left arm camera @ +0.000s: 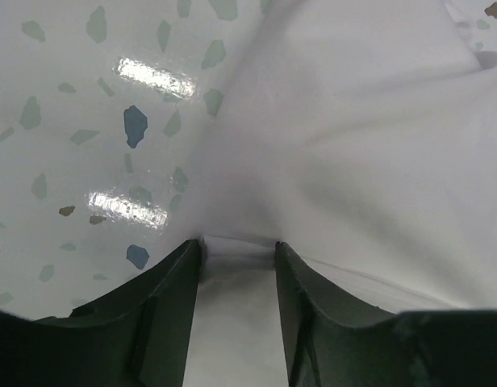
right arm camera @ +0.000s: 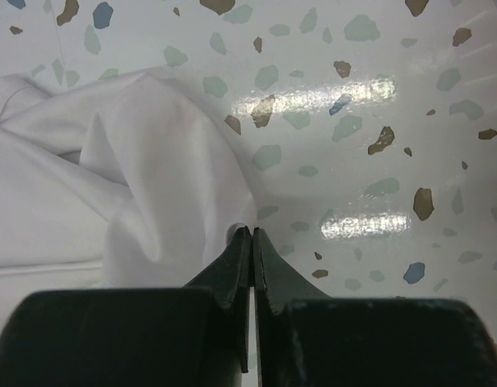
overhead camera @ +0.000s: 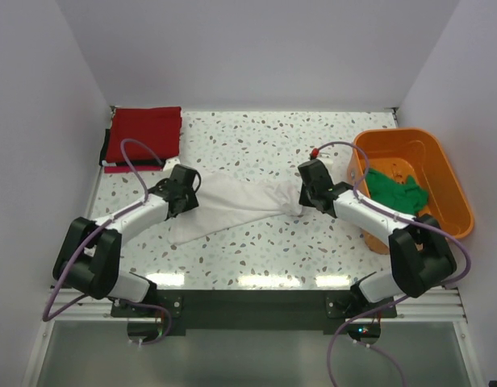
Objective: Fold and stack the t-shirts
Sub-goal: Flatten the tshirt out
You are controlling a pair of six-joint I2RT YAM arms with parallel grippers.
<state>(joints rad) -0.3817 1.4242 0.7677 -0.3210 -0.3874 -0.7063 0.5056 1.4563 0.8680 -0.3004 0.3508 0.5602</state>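
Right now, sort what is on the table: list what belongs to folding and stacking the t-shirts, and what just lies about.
Job:
white t-shirt, spread mid-table
red t-shirt, folded, far-left corner
dark cloth, under the red one
green t-shirt, inside the orange tub

Lying about:
the orange tub itself
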